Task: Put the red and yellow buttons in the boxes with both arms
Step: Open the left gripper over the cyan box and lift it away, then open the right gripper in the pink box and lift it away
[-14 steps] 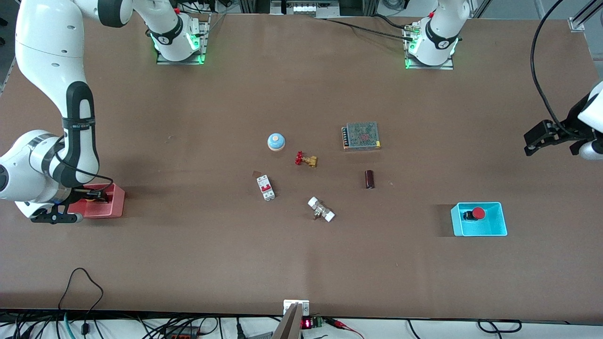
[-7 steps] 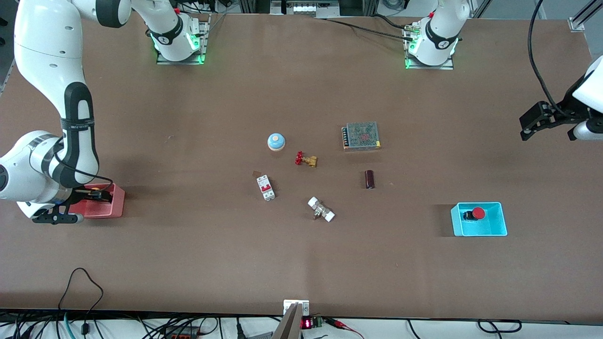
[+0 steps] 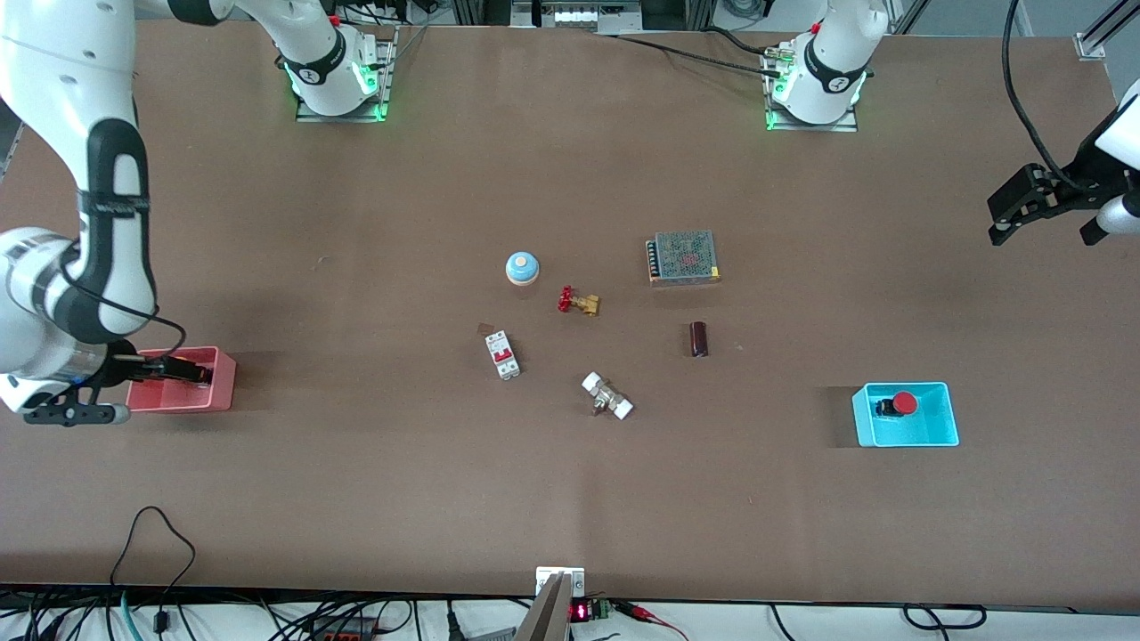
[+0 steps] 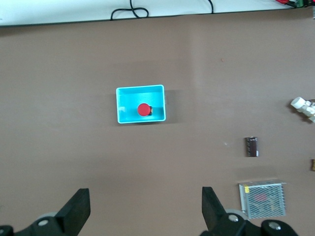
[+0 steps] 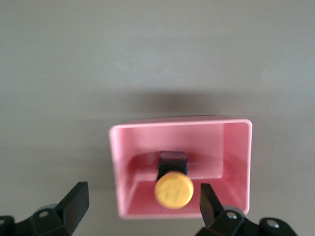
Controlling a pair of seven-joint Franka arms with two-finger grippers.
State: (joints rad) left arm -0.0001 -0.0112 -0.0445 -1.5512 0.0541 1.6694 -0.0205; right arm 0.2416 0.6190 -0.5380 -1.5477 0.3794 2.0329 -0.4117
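Observation:
The red button (image 3: 904,403) lies in the cyan box (image 3: 908,438) toward the left arm's end of the table; the left wrist view shows the button (image 4: 143,109) in the box (image 4: 122,104). The yellow button (image 5: 173,191) stands in the pink box (image 5: 236,147) (image 3: 214,392), which sits toward the right arm's end. My right gripper (image 5: 142,200) is open and empty just above this box, its fingers either side of the yellow cap; in the front view it (image 3: 174,369) hides the button. My left gripper (image 4: 146,211) is open and empty, high over the left arm's end of the table (image 3: 1042,223).
In the middle of the table lie a light-blue dome (image 3: 522,268), a brass valve with a red handwheel (image 3: 579,302), a grey mesh-topped box (image 3: 683,256), a white and red breaker (image 3: 502,354), a white-ended fitting (image 3: 607,396) and a dark cylinder (image 3: 699,339).
My right arm has drawn back and up from the pink box, uncovering more of it. My left gripper has risen a little over the left arm's end of the table.

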